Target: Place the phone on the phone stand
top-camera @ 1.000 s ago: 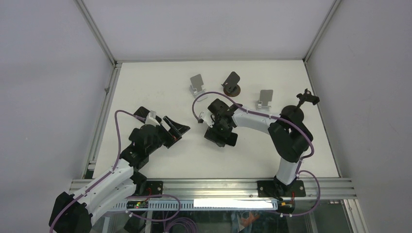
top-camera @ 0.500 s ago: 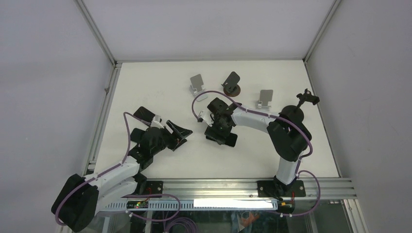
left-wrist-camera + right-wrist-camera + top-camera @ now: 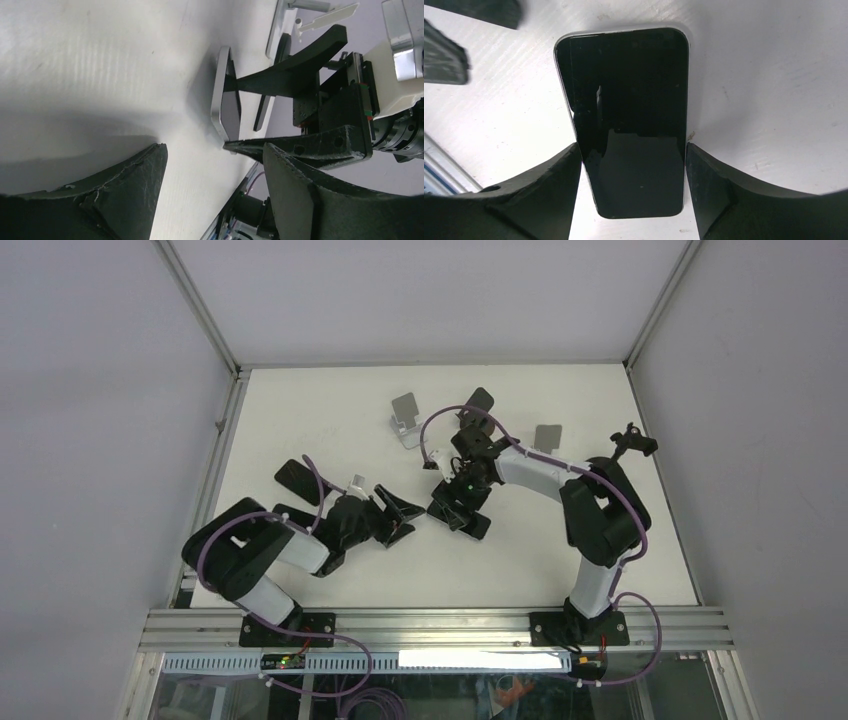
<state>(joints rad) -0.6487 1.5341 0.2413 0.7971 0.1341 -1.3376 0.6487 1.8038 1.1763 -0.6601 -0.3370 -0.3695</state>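
The phone [image 3: 629, 120], black-screened with a silver rim, sits between my right gripper's [image 3: 631, 152] two fingers, and both pads press its long edges. From above, that gripper [image 3: 462, 508] holds the phone [image 3: 472, 523] mid-table. The left wrist view shows the phone [image 3: 226, 105] lying nearly flat, at or just over the table. My left gripper [image 3: 400, 522] is open just left of it, with only bare table between its fingers [image 3: 145, 175]. A silver phone stand [image 3: 405, 415], a dark round-based stand [image 3: 480, 400] and another silver stand [image 3: 547, 438] line the back.
A small black clamp stand [image 3: 632, 443] sits at the far right. A dark flat object [image 3: 298, 478] lies behind my left arm. Aluminium frame rails [image 3: 210, 480] border the white table [image 3: 330, 410]; the right arm's purple cable [image 3: 430, 430] loops over the stands.
The right gripper has closed on the phone. My left arm has folded in and slid right, its jaws narrowing a little close beside the phone.
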